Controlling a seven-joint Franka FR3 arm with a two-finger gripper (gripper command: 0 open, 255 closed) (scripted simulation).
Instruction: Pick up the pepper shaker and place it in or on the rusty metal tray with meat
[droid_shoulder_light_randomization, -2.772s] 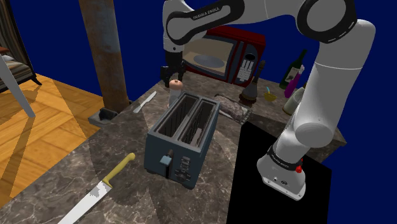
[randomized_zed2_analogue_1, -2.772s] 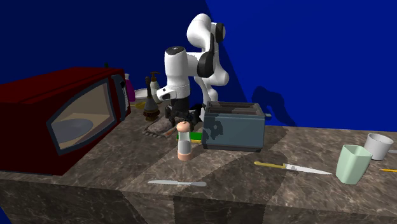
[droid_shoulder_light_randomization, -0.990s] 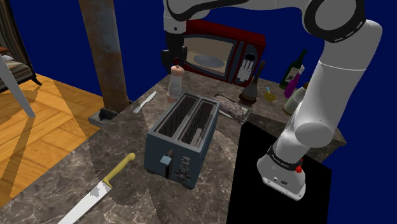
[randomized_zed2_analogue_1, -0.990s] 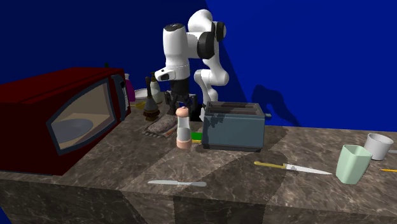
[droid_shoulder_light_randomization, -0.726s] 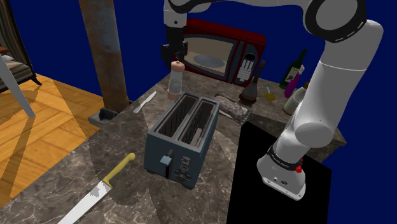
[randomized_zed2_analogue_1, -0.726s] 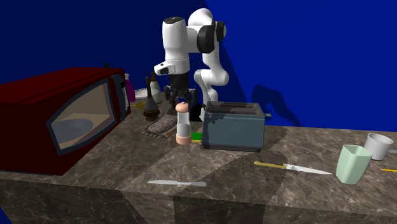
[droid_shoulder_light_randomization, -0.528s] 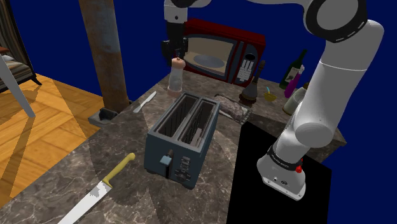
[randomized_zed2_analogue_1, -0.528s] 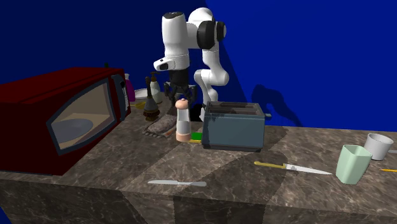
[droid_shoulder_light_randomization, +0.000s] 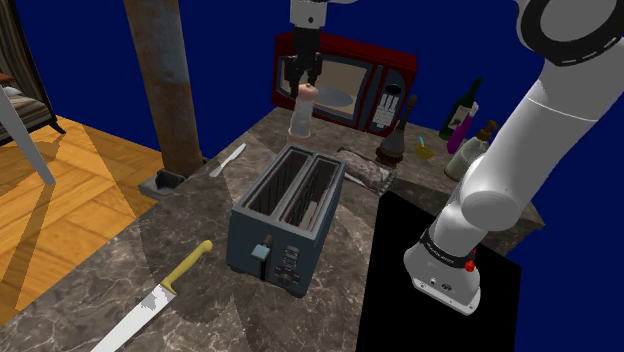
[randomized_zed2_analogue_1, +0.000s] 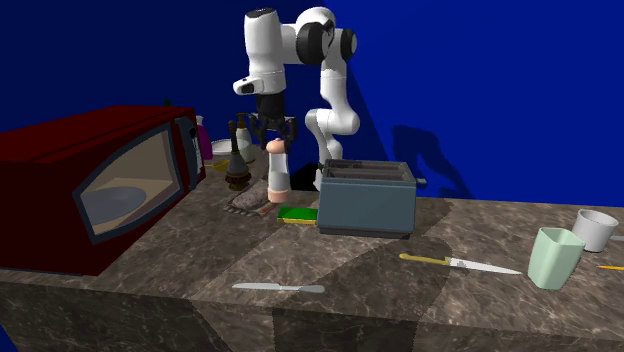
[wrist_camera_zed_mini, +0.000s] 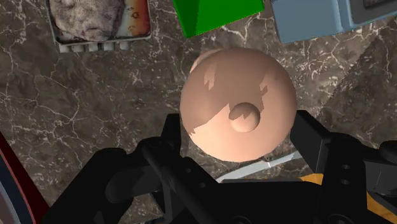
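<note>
The pepper shaker (droid_shoulder_light_randomization: 302, 112), a clear body with a pinkish cap, hangs in the air above the marble counter, beyond the far end of the toaster. My black gripper (droid_shoulder_light_randomization: 303, 86) is shut on its cap from above. In the second exterior view the shaker (randomized_zed2_analogue_1: 276, 171) hangs under the gripper (randomized_zed2_analogue_1: 272, 141), above and slightly right of the tray (randomized_zed2_analogue_1: 248, 205). In the wrist view the shaker's round cap (wrist_camera_zed_mini: 238, 102) sits clasped in the gripper (wrist_camera_zed_mini: 240, 135). The rusty tray with meat (wrist_camera_zed_mini: 95, 43) lies on the counter off to one side below. It shows behind the toaster (droid_shoulder_light_randomization: 364, 170) in the shoulder view.
A blue-grey toaster (droid_shoulder_light_randomization: 288, 213) stands mid-counter, a green block (randomized_zed2_analogue_1: 297, 214) beside it. A red microwave (droid_shoulder_light_randomization: 345, 84), a dark grinder (droid_shoulder_light_randomization: 392, 140) and bottles (droid_shoulder_light_randomization: 461, 110) line the back. A butter knife (droid_shoulder_light_randomization: 228, 160) and a yellow-handled knife (droid_shoulder_light_randomization: 160, 298) lie nearer. Cups (randomized_zed2_analogue_1: 553, 257) stand far off.
The gripper has risen with the shaker in it and moved toward the shoulder view's right, off the counter and nearer the tray.
</note>
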